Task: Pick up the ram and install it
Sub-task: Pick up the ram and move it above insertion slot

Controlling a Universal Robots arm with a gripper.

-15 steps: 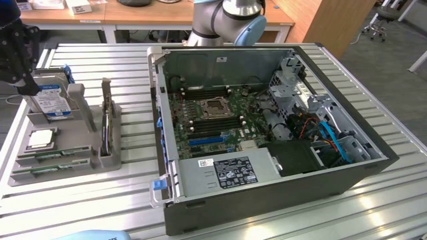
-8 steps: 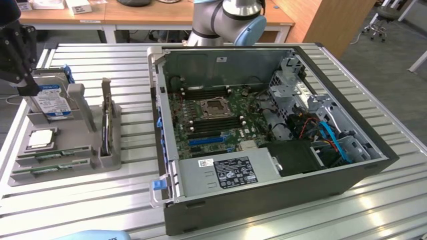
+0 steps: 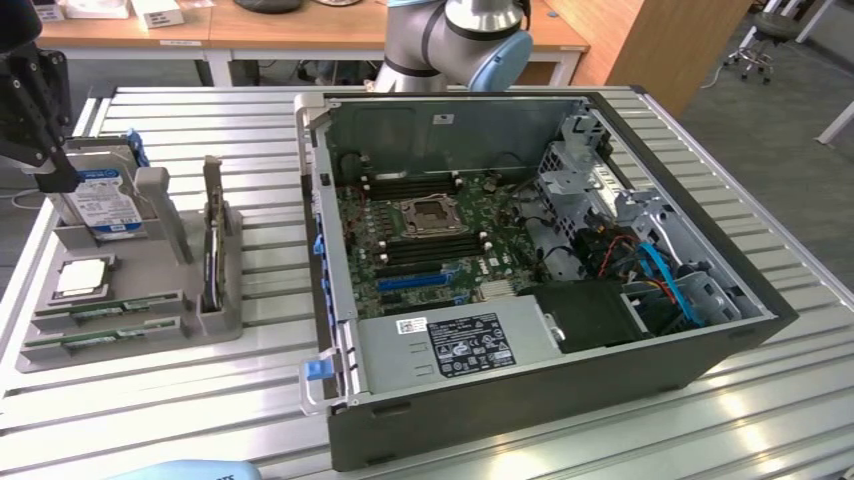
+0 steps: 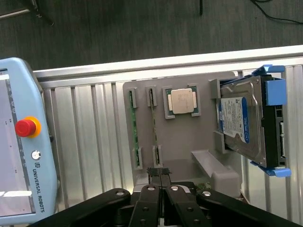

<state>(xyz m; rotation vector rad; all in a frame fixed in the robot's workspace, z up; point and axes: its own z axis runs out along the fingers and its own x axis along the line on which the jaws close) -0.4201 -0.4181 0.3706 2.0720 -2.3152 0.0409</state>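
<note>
Gripper (image 4: 161, 172) shut and empty near the ram (image 4: 154, 130), on edge in the tray (image 4: 182, 142): likely light, stiff, fragile, so pinch its long faces mid-length.

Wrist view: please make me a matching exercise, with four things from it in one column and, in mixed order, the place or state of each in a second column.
Column one:
1. square silver processor chip
2. silver hard drive in blue bracket
3. round red button
4. black metal gripper

Column two:
a. shut
b. on the pale blue pendant
c. flat in a pocket of the grey tray
d. tilted on its edge

Pairs: 1-c, 2-d, 3-b, 4-a
</note>
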